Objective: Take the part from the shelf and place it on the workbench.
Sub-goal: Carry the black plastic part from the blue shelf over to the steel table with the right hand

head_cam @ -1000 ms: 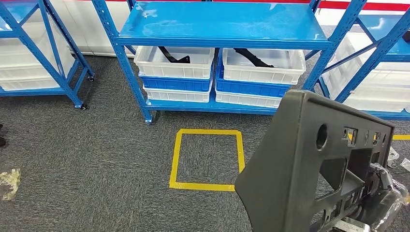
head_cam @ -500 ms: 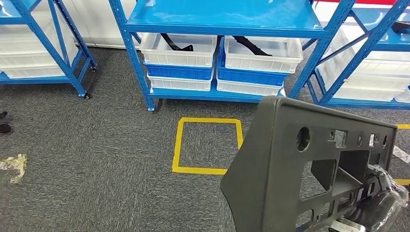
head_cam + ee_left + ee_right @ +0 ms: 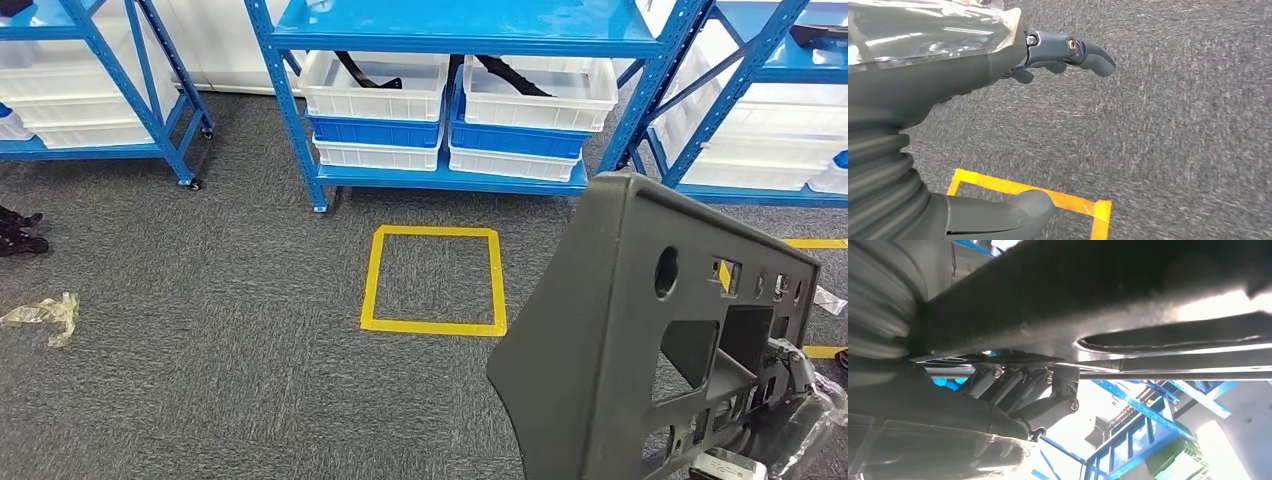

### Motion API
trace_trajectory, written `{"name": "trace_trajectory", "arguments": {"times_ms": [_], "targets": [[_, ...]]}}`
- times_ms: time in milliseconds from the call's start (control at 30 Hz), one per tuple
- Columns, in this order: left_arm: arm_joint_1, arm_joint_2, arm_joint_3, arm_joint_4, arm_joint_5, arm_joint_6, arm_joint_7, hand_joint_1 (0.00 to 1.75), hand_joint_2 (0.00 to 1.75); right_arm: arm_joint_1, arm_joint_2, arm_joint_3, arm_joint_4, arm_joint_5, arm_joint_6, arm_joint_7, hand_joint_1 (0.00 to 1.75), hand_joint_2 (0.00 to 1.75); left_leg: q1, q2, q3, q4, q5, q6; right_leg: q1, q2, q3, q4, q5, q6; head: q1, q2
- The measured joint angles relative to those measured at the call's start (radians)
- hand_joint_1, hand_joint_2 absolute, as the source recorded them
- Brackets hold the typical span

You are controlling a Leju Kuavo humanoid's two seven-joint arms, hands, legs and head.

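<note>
Head view looks down at floor; left wrist view shares the yellow tape square (image 3: 434, 281).

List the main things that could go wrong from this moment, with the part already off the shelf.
1. The big dark part is held by the right hand alone, at one end; the left hand hangs open over the carpet, so the part may tip or slip.
2. The part blocks much of the head view, which could hide obstacles.
3. A crumpled plastic scrap lies on the carpet, a possible trip hazard if the robot walks that way.
</note>
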Motion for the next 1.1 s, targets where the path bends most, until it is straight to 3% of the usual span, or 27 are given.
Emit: {"name": "trace_trajectory", "arguments": {"times_ms": [33,67,133,167,233,300,333,367,433,500,533,600,700,800,1100], "targets": [[-0.001,0.000,0.000,0.000,-0.001,0.001,-0.004,0.00,1.75,0.000,0.000,-0.002,-0.001,0.000,0.000,-0.002,1.66,1.75,-0.002,-0.001,0.035,-0.060,-0.024,0.005,0.001,-0.001,-0.009,0.006,0.006,0.008,0.000,0.000],[-0.002,0.001,0.000,0.000,-0.002,0.002,-0.008,0.00,1.75,0.001,0.000,-0.003,-0.003,0.001,0.000,-0.003,1.66,1.75,-0.006,-0.002,0.050,-0.096,-0.043,0.012,0.002,-0.002,-0.017,0.007,0.014,0.016,0.001,0.000],[-0.002,0.001,0.000,0.000,-0.005,0.003,-0.012,0.00,1.75,0.004,0.000,-0.005,-0.006,0.002,0.000,-0.005,1.66,1.75,-0.011,0.000,0.039,-0.113,-0.044,0.034,0.001,-0.004,-0.030,0.009,0.025,0.032,0.002,0.000],[-0.001,0.002,0.000,0.000,-0.006,0.004,-0.012,0.00,1.75,0.006,0.001,-0.005,-0.007,0.003,0.000,-0.005,1.66,1.75,-0.013,0.003,0.030,-0.113,-0.034,0.045,0.000,-0.003,-0.042,0.023,0.016,0.033,0.002,0.000],[0.000,0.003,0.000,0.000,-0.008,0.005,-0.012,0.00,1.75,0.010,0.001,-0.006,-0.007,0.006,0.000,-0.004,1.66,1.75,-0.015,0.009,0.009,-0.114,-0.013,0.062,-0.001,0.001,-0.079,0.107,-0.044,0.023,0.003,0.000],[0.001,0.004,0.000,0.000,-0.010,0.003,-0.012,0.00,1.75,0.011,0.000,-0.006,-0.007,0.011,0.000,0.001,1.66,1.75,-0.020,0.014,-0.015,-0.113,0.007,0.069,0.002,0.004,-0.115,0.236,-0.117,0.016,0.003,0.000],[0.001,0.004,0.000,0.000,-0.010,0.002,-0.012,0.00,1.75,0.011,0.000,-0.005,-0.007,0.012,0.000,0.004,1.66,1.75,-0.023,0.015,-0.026,-0.112,0.016,0.070,0.003,0.005,-0.116,0.273,-0.137,0.017,0.003,0.000],[0.002,0.004,0.000,0.000,-0.010,0.002,-0.012,0.00,1.75,0.011,0.000,-0.005,-0.007,0.014,0.000,0.006,1.66,1.75,-0.026,0.016,-0.036,-0.112,0.025,0.070,0.004,0.006,-0.096,0.272,-0.141,0.021,0.003,0.000],[0.002,0.004,0.000,0.000,-0.010,0.001,-0.012,0.00,1.75,0.010,-0.001,-0.005,-0.006,0.017,0.000,0.008,1.66,1.75,-0.029,0.016,-0.047,-0.111,0.038,0.068,0.006,0.006,0.000,0.153,-0.114,0.028,0.003,0.000],[0.002,0.004,0.000,0.000,-0.010,0.001,-0.012,0.00,1.75,0.008,-0.002,-0.005,-0.006,0.017,0.000,0.008,1.66,1.75,-0.034,0.016,-0.053,-0.109,0.049,0.061,0.013,0.006,0.089,0.012,-0.092,0.020,0.002,0.000],[0.003,0.004,0.000,0.000,-0.010,0.001,-0.012,0.00,1.75,0.008,-0.003,-0.005,-0.006,0.018,0.000,0.008,1.66,1.75,-0.036,0.016,-0.055,-0.108,0.054,0.056,0.017,0.006,0.108,-0.025,-0.087,0.013,0.002,0.000],[0.003,0.005,0.000,0.000,-0.010,0.001,-0.012,0.00,1.75,0.009,-0.004,-0.004,-0.007,0.018,0.000,0.008,1.66,1.75,-0.037,0.017,-0.059,-0.108,0.057,0.052,0.020,0.006,0.107,-0.036,-0.082,0.000,0.001,0.000],[0.004,0.006,0.000,0.000,-0.010,0.002,-0.013,0.00,1.75,0.009,-0.004,-0.004,-0.006,0.027,0.000,0.011,1.66,1.75,-0.036,0.016,-0.062,-0.109,0.059,0.071,0.018,0.006,0.104,-0.038,-0.077,-0.007,0.001,0.000],[0.004,0.006,0.000,0.000,-0.010,0.003,-0.014,0.00,1.75,0.008,-0.003,-0.004,-0.007,0.053,0.000,0.018,1.66,1.75,-0.032,0.015,-0.064,-0.111,0.070,0.062,0.021,0.005,0.101,-0.037,-0.071,-0.012,0.001,0.000],[0.004,0.007,0.000,0.000,-0.013,0.010,-0.014,0.00,1.75,0.008,0.007,-0.004,-0.007,0.092,0.000,0.033,1.66,1.75,-0.032,0.010,-0.072,-0.115,0.080,0.063,0.022,0.000,0.098,-0.035,-0.067,-0.005,0.001,0.000]]}}
